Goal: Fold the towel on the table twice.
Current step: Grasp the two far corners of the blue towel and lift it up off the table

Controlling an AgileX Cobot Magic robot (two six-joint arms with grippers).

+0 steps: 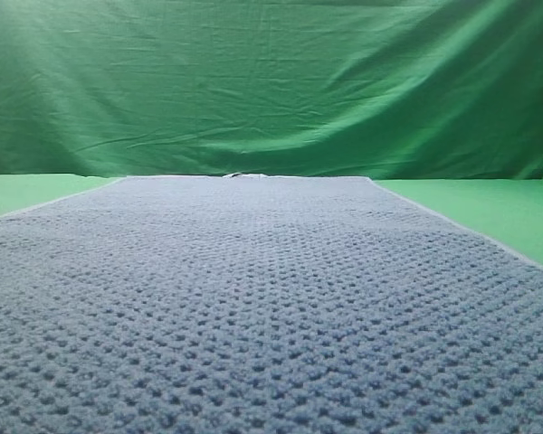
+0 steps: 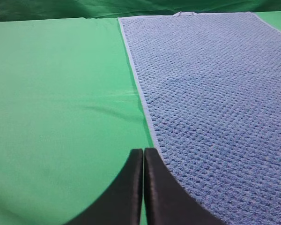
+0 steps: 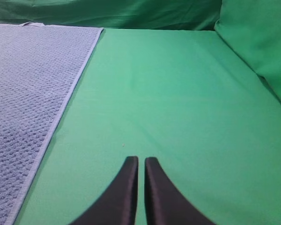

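- No brand, label or writing legible in any view.
- Towel (image 1: 253,307): blue-grey waffle weave w/ thin pale hem, spread flat and unfolded on table (image 1: 516,212); fills most of high view.
- Long axis runs 6→12 o'clock in high view; far short edge lies just before the backdrop (image 1: 271,81), w/ a small tab or loop at its middle.
- Green table cover shows at 9 and 3 o'clock of the towel.
- L gripper (image 2: 143,157): black fingers pressed together, holding nothing; sits over the towel's left hem near its close end, left finger over bare table, right finger over towel edge. Contact w/ cloth: cannot tell.
- R gripper (image 3: 141,164): fingers closed to a thin slit, holding nothing; over bare table at approx. 3 o'clock of the towel, apart from the right hem.
- Wrinkled green cloth also rises at far right in R wrist view.
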